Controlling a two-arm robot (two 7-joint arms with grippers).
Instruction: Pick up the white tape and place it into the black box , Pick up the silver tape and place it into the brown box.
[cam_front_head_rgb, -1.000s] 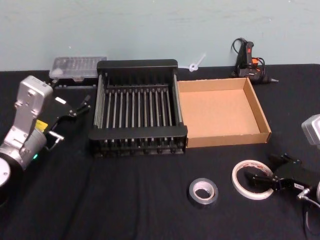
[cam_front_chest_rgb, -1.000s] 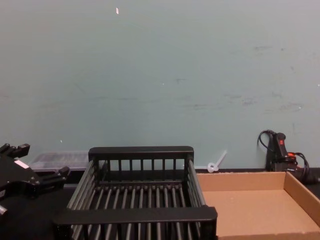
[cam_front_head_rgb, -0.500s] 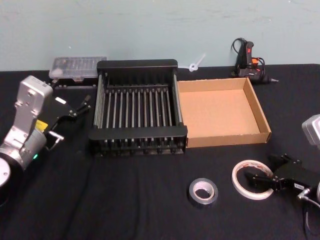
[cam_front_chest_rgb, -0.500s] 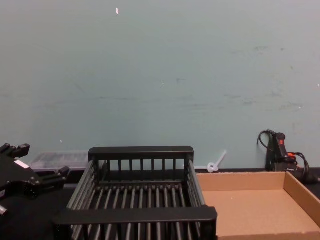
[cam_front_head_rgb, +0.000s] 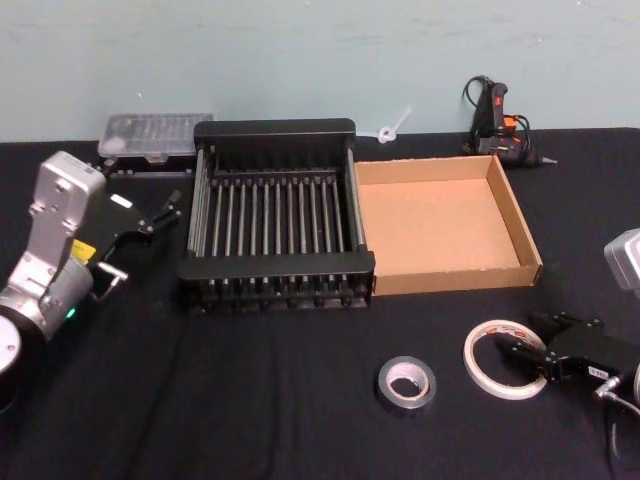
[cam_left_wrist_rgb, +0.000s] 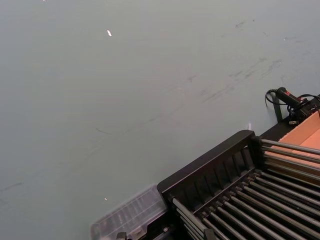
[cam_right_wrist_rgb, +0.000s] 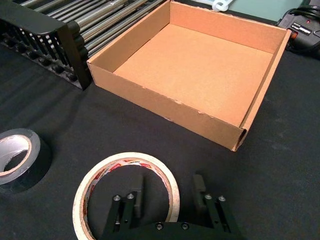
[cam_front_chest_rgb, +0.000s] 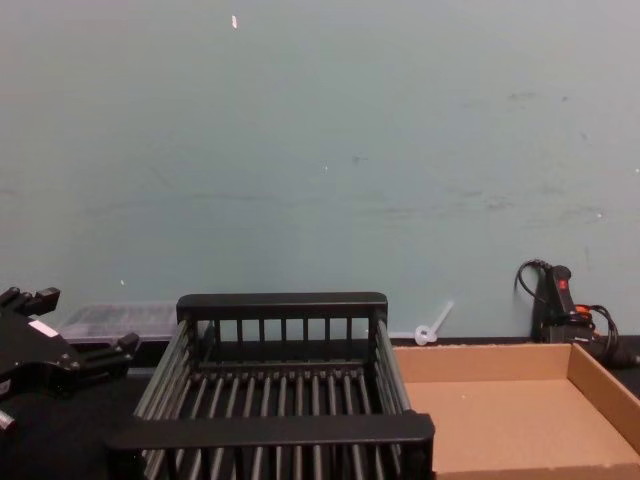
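The white tape lies flat at the table's front right, its red-printed core facing up. My right gripper is low over the roll's right side and closing. In the right wrist view, that gripper has one finger inside the ring and one outside the rim. The silver tape lies to the left of the white roll. The black box stands at mid-table with the brown box touching its right side. My left gripper hangs open left of the black box.
A clear plastic case sits behind the black box's left corner. A glue gun and a white plastic piece lie along the back wall. Black cloth covers the table, and both boxes hold nothing.
My right gripper has started to close over the white tape's rim. The tapes, the boxes and the left arm have not moved.
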